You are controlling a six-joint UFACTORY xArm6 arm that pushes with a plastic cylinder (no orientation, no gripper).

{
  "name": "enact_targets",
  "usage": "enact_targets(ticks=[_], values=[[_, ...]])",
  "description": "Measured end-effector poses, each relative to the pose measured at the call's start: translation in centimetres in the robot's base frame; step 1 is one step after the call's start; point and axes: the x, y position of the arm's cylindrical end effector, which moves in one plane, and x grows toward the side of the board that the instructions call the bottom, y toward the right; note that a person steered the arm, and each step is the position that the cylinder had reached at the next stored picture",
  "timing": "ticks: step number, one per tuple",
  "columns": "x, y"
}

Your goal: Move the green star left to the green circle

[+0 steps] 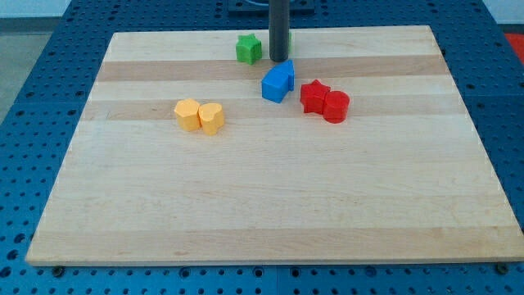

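The green star (249,48) lies near the board's top edge, left of centre. My tip (279,61) rests on the board just to the right of the star, with a small gap between them. A sliver of a second green block (291,41) shows at the rod's right edge. The rod hides most of it, so I cannot make out its shape. The dark rod comes down from the view's top.
Two blue blocks (278,82) sit touching just below my tip. A red star (313,94) and a red round block (336,106) touch each other to the right of those. Two yellow blocks (188,114) (212,118) sit side by side at the left. The wooden board (262,205) lies on a blue perforated table.
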Motion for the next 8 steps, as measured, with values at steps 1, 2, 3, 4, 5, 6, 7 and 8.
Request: enact_targets(ticks=[1,2,3,4,5,6,7,8], values=[[0.0,-0.9],[0.8,-5.5],[1.8,-9.6],[3.1,-11.3],[0.7,-12.8],[-1.2,-11.4],[-1.2,-7.5],[-1.2,-6.5]])
